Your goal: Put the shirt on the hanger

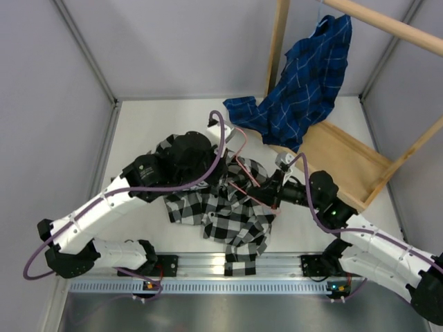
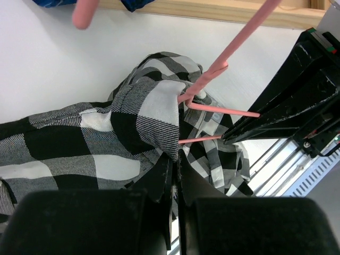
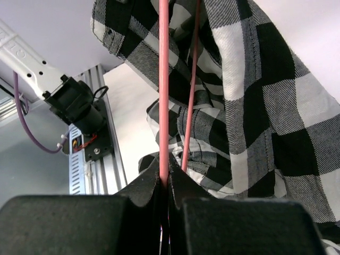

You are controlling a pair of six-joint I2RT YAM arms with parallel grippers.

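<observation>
The left pincer (image 2: 174,169) is pinched narrow on a fold of the shirt (image 2: 127,133), its two dark fingers pressed together with the black-and-white check bunched up between them. Beyond its tips the cloth rises in a hump, and to its left the rest spreads flat over the white desk (image 1: 145,124).

The right pincer (image 3: 164,178) is clamped tight on one pink wire of the hanger (image 3: 163,79). That wire runs straight out from between its fingers, and a second wire runs just beside it to the right. The checked cloth hangs past both wires, mostly to the right of this pincer (the folds there hide where the wires end).

From the left wrist view, the right pincer sits to the right and a little ahead of the left one. The hanger's wires cross the gap between them into the folded cloth, and the neck of the hanger slopes up and away.

Dark marks on the white arm link to the right pincer's far left are too blurred to read.

Well beyond both pincers a blue plaid shirt (image 1: 308,76) hangs from a wooden rod (image 1: 387,24).
</observation>
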